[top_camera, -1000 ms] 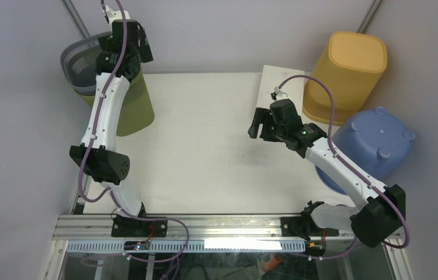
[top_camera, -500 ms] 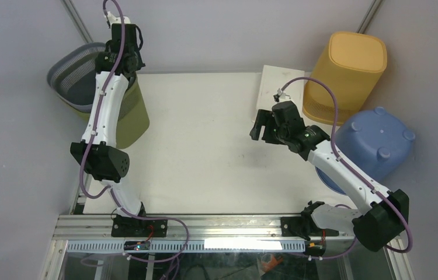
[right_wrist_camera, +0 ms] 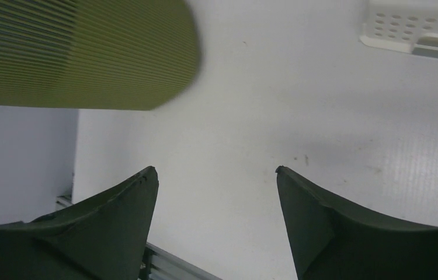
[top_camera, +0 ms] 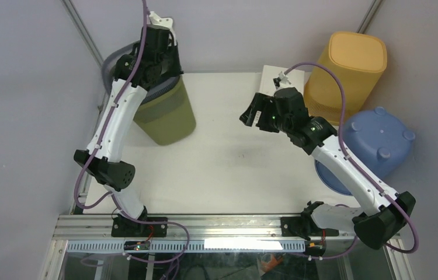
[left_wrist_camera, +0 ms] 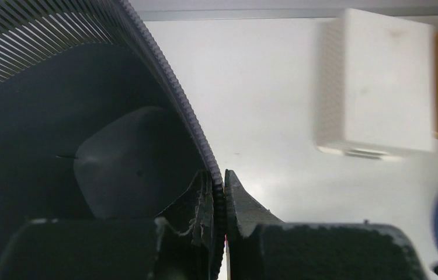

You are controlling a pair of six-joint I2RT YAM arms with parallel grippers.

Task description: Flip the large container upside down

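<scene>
Olive ribbed container point(top_camera: 167, 116), grey-rimmed, upper left of frame: left claw point(left_wrist_camera: 219, 178) is pinching its rim; right claw point(right_wrist_camera: 214, 169) is hanging spread.

The large container point(top_camera: 170, 116) at 10 o'clock on the white table point(top_camera: 234, 169) is olive green with fine horizontal ribbing, and its rim point(left_wrist_camera: 161, 73) is grey and closely slatted over a charcoal-dark inside. At 1 o'clock stand a mustard-yellow bin point(top_camera: 354, 64) with a band of slots and a white box point(right_wrist_camera: 415, 23) dotted with round holes, and at 3 o'clock a periwinkle-blue tub point(top_camera: 380, 137). The left arm point(top_camera: 114, 116) and right arm point(top_camera: 345, 166) are white with black joints and purple cables, the left gripper point(left_wrist_camera: 219, 181) and right gripper point(right_wrist_camera: 214, 172) black.
</scene>
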